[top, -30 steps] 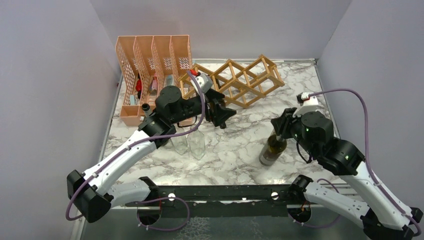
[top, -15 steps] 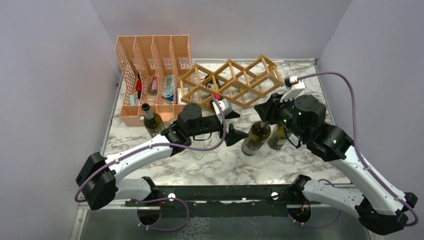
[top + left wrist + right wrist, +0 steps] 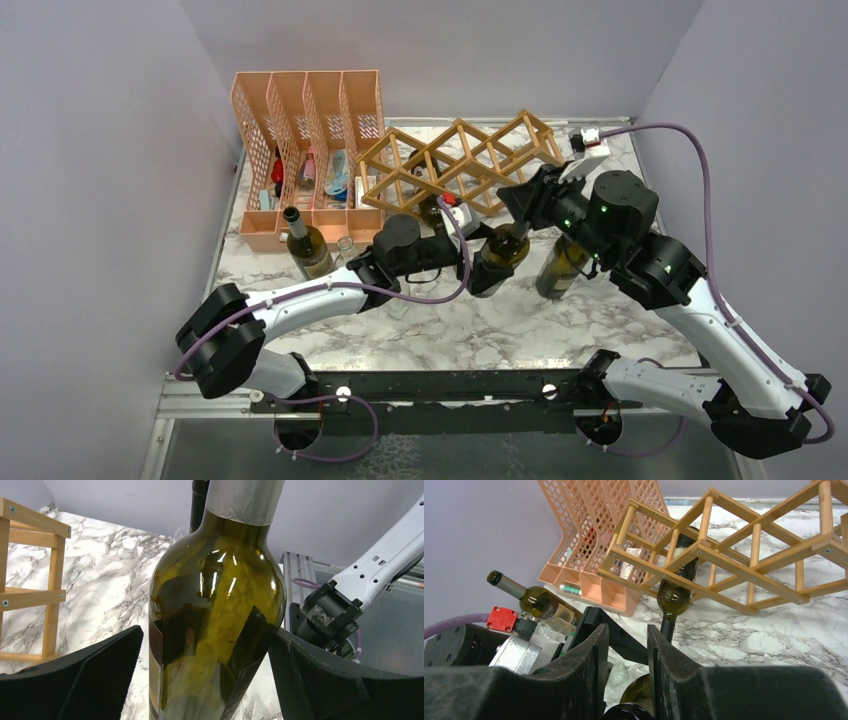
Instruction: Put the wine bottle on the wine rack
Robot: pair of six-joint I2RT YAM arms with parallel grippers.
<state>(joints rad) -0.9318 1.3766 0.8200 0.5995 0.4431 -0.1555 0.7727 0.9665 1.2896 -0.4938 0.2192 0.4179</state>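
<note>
The marble table (image 3: 450, 330) lay under both my arms. At its far left stood the orange organiser (image 3: 300, 110), and just beside it, along the far edge, the wooden rack (image 3: 470, 150) with its diamond cells.

My right gripper (image 3: 626, 630) was closed on the neck of the wine bottle (image 3: 215, 610), its two fingers pinched close together around the dark top. The wine bottle leaned over in front of the rack, near the rack's front slats but not in any cell. Whether its base touched the table I could not tell.

My left gripper (image 3: 206, 637) stood spread wide, one finger on each side of the wine bottle's green body, low down by the label. I could not tell if either pad touched the glass.

A second bottle (image 3: 562, 265) stood to the right, under my right arm. A third bottle (image 3: 305, 248) stood by the organiser's front. A dark bottle (image 3: 674, 596) lay among the rack's lower slats, neck pointing out toward the front.
</note>
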